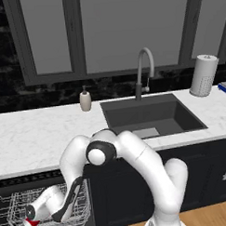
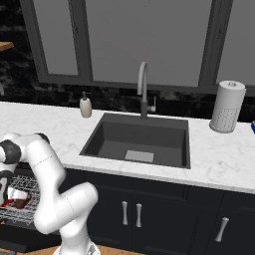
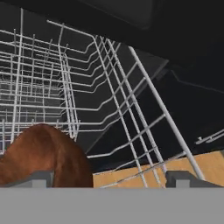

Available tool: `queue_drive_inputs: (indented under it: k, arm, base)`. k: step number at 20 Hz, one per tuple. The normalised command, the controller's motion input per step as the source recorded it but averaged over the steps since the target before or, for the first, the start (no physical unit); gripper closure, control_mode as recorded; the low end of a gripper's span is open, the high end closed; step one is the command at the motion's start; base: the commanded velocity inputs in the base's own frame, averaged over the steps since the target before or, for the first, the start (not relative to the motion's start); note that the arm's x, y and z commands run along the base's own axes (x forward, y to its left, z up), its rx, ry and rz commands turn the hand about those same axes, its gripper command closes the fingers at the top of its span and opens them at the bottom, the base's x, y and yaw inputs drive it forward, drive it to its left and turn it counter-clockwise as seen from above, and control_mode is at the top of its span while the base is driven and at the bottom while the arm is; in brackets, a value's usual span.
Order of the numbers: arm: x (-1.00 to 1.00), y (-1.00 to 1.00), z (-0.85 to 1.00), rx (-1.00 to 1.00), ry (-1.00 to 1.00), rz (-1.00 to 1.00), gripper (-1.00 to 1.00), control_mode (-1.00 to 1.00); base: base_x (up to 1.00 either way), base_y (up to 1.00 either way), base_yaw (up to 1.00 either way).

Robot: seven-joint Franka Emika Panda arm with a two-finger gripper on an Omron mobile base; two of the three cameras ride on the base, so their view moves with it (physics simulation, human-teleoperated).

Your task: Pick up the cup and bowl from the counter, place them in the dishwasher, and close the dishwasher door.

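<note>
End effector (image 3: 109, 179) spread wide in wire rack (image 3: 65, 87), brown bowl (image 3: 43, 155) beside one fingertip in hand view, red cup (image 1: 31, 224) in left base view.

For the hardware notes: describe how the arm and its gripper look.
The arm is glossy white, built of thick rounded tube segments with dark grey to black joint bands and a round white cap on the elbow. The gripper ends in two small dark grey, blocky fingertips. No cables or markings are visible.
</note>
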Motion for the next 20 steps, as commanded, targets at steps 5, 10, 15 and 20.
queue_drive_inputs:
  k: [5, 10, 15, 20]
  arm:
    - [-0.03, -0.06, 0.29, 0.25, 0.06, 0.11, -1.0, -1.0]
    - [-0.06, 0.0, -1.0, 0.33, -0.21, 0.33, -1.0, -1.0]
    - [-0.17, 0.09, -0.68, 0.22, -0.19, 0.32, -1.0, -1.0]
    - [-0.52, 0.04, 0.73, 0.05, 0.0, 0.1, -1.0, -1.0]
  base:
    - [0.0, 0.0, 0.0]
    - [0.0, 0.0, 0.0]
    - [0.0, 0.0, 0.0]
    - [0.0, 0.0, 0.0]
